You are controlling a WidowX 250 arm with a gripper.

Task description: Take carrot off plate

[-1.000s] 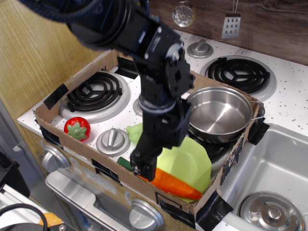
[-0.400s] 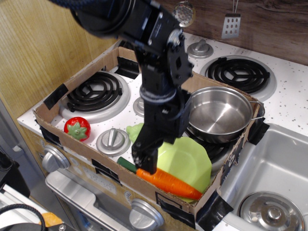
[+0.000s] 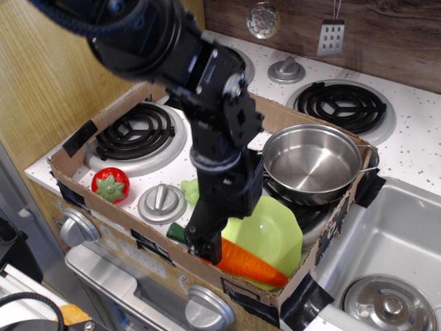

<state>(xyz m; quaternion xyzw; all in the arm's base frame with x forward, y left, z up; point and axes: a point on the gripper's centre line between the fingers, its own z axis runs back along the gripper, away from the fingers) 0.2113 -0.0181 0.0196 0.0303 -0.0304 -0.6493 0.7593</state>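
The observation.image view looks down on a toy stove set in a cardboard tray (image 3: 83, 138), with the arm reaching in from above. The gripper (image 3: 204, 243) is down at the thick end of the carrot (image 3: 244, 262), at the near wall of the tray. Its jaws look closed on that end, though the arm's own bulk hides the contact, so I cannot tell for sure that they have a firm hold.

Against a second ago, the arm has swung a little left and sunk back after a slight rise, and the carrot's thick end has shifted with it. The green stub now pokes out just left of the jaws, and the tip to their right points lower. That the carrot moves with the jaws suggests they do grip it.

The carrot still lies across the near edge of the plate (image 3: 279, 224), which sits just right of the jaws. So the task is not yet done: the carrot likely needs lifting clear. The pot (image 3: 310, 162) stands beyond and right of the jaws; the strawberry (image 3: 110, 184) is well off to their left.
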